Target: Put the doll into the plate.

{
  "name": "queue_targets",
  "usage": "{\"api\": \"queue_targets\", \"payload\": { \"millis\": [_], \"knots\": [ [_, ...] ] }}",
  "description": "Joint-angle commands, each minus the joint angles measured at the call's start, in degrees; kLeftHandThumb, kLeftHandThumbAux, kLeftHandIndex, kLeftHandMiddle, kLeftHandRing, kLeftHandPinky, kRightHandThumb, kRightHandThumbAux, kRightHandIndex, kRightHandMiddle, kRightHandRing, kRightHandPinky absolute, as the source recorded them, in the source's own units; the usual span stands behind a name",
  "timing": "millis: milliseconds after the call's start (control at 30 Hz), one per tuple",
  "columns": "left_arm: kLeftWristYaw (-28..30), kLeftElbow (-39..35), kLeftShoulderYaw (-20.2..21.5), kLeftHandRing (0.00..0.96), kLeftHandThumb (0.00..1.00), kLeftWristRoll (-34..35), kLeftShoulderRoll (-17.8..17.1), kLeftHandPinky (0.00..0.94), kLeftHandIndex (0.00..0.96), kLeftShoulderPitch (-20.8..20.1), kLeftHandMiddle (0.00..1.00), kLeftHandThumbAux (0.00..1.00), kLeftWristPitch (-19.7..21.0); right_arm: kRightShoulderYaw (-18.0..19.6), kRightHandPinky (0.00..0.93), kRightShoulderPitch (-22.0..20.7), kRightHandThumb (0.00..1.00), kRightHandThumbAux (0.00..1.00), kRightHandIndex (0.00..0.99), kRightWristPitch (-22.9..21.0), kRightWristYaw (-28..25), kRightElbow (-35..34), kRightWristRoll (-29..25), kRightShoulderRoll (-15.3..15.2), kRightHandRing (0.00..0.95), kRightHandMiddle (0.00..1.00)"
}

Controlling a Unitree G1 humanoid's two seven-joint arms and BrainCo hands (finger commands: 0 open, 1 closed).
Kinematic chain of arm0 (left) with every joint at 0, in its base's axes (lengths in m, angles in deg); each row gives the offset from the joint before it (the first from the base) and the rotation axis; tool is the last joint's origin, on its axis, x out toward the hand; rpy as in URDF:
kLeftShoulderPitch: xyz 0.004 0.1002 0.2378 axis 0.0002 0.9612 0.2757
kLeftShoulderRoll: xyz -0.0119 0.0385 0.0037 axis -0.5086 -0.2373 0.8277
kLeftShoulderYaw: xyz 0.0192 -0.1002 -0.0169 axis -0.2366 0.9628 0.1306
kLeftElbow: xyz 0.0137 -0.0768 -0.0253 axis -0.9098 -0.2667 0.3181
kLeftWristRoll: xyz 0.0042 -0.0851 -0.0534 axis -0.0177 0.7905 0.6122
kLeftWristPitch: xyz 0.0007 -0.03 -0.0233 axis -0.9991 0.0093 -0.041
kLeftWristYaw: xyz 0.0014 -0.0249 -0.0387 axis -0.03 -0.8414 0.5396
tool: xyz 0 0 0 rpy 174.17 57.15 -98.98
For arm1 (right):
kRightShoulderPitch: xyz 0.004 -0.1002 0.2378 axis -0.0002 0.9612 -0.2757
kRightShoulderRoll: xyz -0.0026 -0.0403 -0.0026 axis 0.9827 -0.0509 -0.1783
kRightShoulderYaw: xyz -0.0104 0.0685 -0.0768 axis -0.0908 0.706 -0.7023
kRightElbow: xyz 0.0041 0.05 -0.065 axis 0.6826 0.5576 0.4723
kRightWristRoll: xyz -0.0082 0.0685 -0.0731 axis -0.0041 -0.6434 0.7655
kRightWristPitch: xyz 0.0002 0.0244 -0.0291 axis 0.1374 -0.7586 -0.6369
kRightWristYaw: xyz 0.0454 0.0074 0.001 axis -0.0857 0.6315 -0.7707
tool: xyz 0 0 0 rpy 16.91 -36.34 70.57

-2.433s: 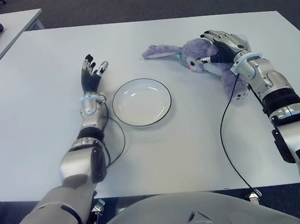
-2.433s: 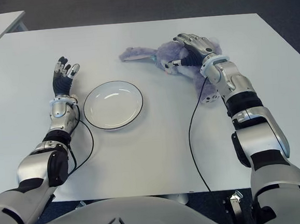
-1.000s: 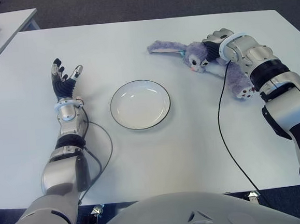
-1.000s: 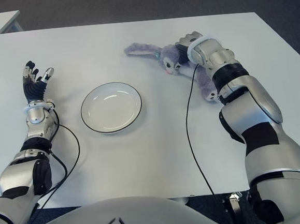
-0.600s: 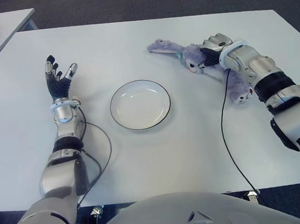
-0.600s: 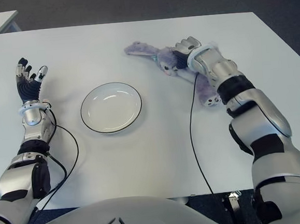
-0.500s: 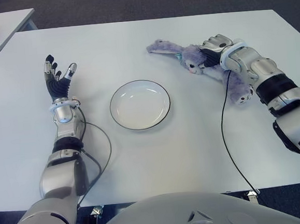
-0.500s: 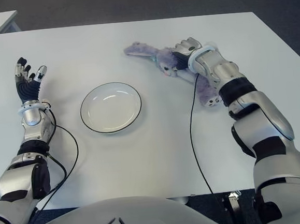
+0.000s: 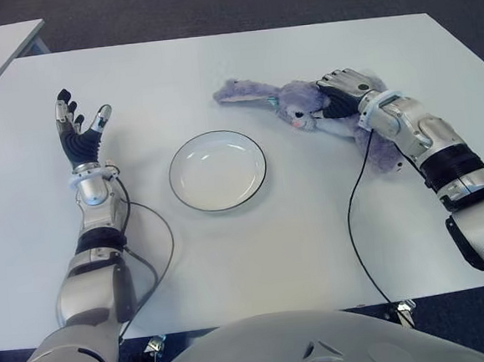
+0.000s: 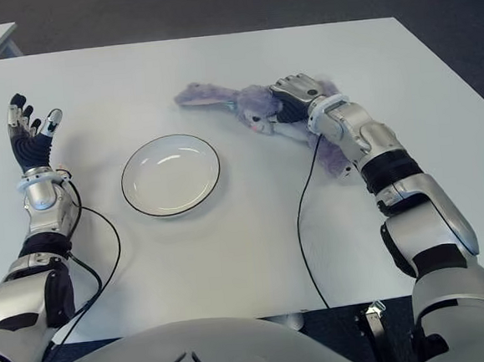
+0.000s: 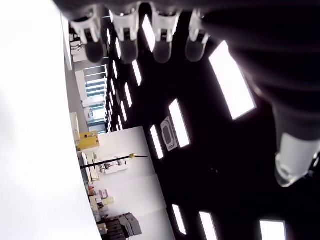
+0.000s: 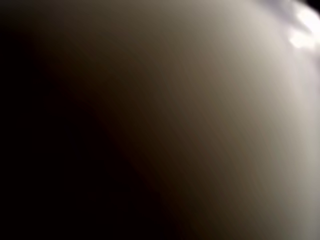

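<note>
doll (image 9: 303,101): lies on table (image 9: 256,255), under right robot hand (image 9: 341,92) | right robot hand: fingers curled over its body, likely a grasp for lifting | plate (image 9: 217,169): beside doll, toward left robot hand (image 9: 79,131) | left robot hand: spread, idle, holding nothing

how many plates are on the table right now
1. The plate sits empty on the table, between the raised left hand and the doll under the right hand.
</note>
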State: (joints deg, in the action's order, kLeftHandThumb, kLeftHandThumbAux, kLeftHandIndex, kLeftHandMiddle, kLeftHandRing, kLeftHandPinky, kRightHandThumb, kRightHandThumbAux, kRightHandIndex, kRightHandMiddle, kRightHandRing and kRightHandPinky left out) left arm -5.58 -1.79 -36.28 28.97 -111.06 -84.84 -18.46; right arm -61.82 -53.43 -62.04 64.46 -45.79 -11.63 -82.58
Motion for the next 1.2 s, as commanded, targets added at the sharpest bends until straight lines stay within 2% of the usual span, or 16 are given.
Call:
{"api": "queue_targets", "payload": {
  "millis": [33, 333, 533, 833, 1200],
  "knots": [
    [-1.90, 8.47, -1.63, 0.049, 0.000, -1.38, 7.94, 0.069, 0.000, 10.43, 0.039, 0.561, -0.42, 2.87, 0.803, 6.08, 0.709, 0.712, 0.443, 8.47, 1.98, 1.57, -6.61, 3.29, 0.804, 0.800],
    [1.66, 11.94, -1.27, 0.061, 0.000, 0.27, 10.02, 0.079, 0.003, 10.02, 0.048, 0.549, -1.05, 8.84, 0.748, 11.22, 0.706, 0.715, 0.442, 11.18, 4.66, -8.21, -10.88, 3.75, 0.810, 0.819],
    [3.00, 12.89, -1.20, 0.062, 0.000, 1.21, 10.84, 0.076, 0.007, 9.54, 0.048, 0.552, -0.51, 11.18, 0.786, 12.37, 0.705, 0.717, 0.441, 12.94, 7.55, -9.81, -10.31, 4.71, 0.819, 0.833],
    [4.01, 14.64, -1.19, 0.067, 0.000, 2.02, 12.90, 0.078, 0.018, 8.63, 0.057, 0.563, 0.52, 13.92, 0.813, 10.51, 0.704, 0.719, 0.440, 16.88, 12.78, -8.84, -8.60, 4.91, 0.837, 0.852],
    [4.51, 17.32, -1.77, 0.077, 0.000, 1.97, 16.89, 0.080, 0.025, 7.74, 0.077, 0.565, 1.79, 15.44, 0.808, 8.69, 0.704, 0.719, 0.439, 17.47, 17.48, -8.61, -5.62, 5.14, 0.835, 0.850]
  ]
}}
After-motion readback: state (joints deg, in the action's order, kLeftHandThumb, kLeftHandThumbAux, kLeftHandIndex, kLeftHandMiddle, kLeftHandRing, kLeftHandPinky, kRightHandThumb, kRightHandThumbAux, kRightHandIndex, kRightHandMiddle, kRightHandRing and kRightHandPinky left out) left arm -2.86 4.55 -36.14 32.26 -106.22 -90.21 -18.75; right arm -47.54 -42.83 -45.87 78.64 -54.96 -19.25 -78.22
